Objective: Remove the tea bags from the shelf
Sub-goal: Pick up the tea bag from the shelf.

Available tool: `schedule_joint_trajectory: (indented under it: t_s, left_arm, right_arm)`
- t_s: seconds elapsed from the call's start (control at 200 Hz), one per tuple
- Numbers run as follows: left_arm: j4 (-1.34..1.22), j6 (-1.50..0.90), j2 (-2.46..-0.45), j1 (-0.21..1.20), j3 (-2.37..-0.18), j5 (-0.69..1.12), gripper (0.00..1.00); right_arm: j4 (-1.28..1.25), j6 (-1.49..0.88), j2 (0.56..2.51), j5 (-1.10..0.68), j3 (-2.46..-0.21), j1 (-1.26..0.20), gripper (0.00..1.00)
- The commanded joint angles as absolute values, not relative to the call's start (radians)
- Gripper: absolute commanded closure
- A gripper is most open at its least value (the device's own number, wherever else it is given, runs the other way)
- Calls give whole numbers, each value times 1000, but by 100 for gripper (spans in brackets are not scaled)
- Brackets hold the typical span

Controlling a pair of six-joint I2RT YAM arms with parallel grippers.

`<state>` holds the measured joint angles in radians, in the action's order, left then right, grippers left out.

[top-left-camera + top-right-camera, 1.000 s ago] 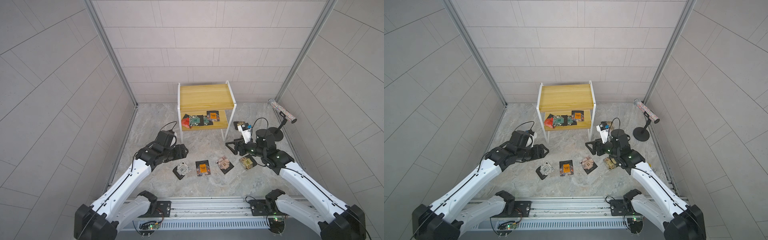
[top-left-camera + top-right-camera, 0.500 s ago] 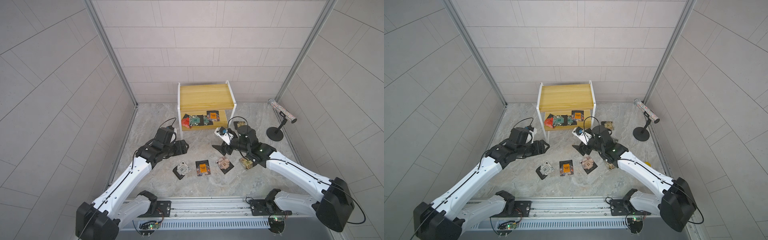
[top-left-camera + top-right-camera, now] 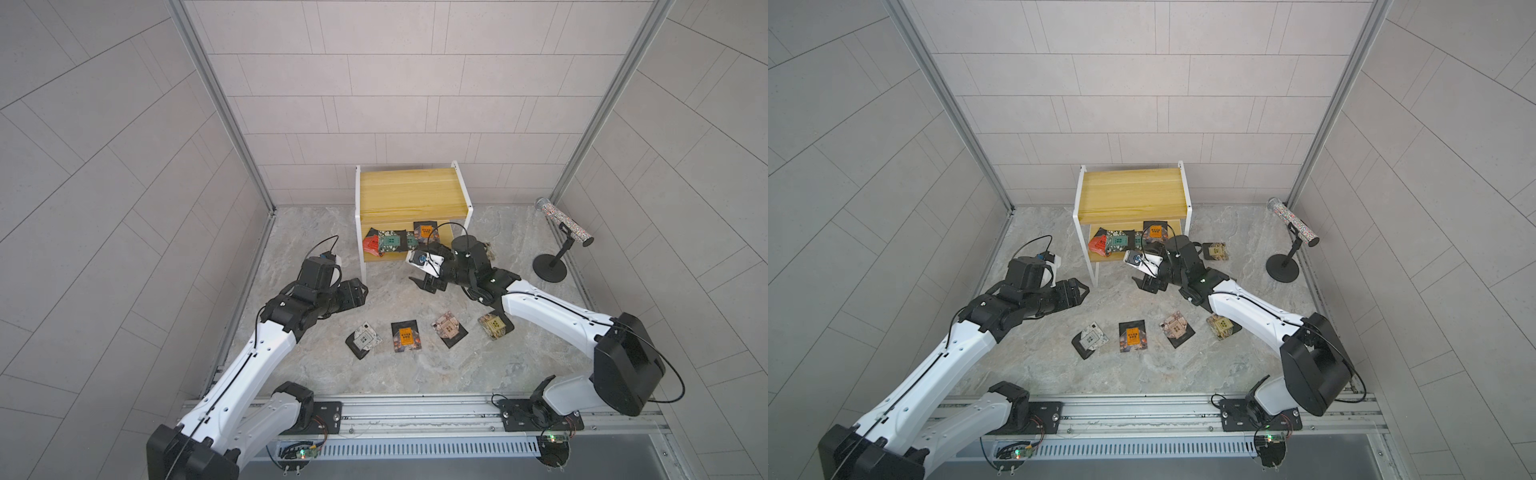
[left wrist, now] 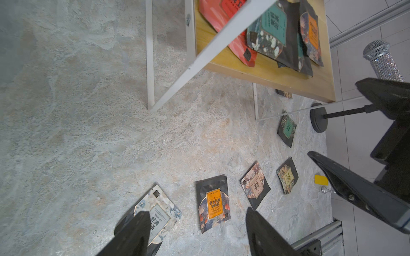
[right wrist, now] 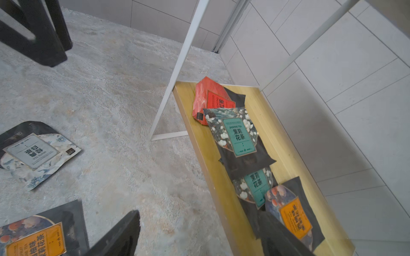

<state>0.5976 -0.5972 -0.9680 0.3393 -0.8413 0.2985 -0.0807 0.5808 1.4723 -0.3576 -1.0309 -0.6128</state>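
The right gripper: jaws spread, empty, near the lower front edge of the shelf. The left gripper: jaws spread, empty. Several tea bags lie on its lower board.

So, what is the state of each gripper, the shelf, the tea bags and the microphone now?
shelf, upright; top board bare.
left gripper, open and empty.
right gripper, open and empty, near the shelf's lower board.
shelved tea bags, at least four, overlapping on the lower board.
floor tea bags, lying flat, off the shelf.
glittery microphone, tilted on its upright stand.
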Motion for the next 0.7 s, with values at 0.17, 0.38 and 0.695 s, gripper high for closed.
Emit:
schedule_joint_trajectory:
  t_s: [0.17,0.38,0.695]
  left_arm:
    - [655,-598,-893,297,-809,287,25]
    - [682,-598,-871,276,-797,290,25]
    - [719,-586,-840,251,-790,290,25]
  right_arm:
    - [-106,632,1588,-382,-1143,-642,12]
    - [-93,650,1675,-346,-1214,-653,12]
    - [-38,665,1786,-296,-1330,-660,13]
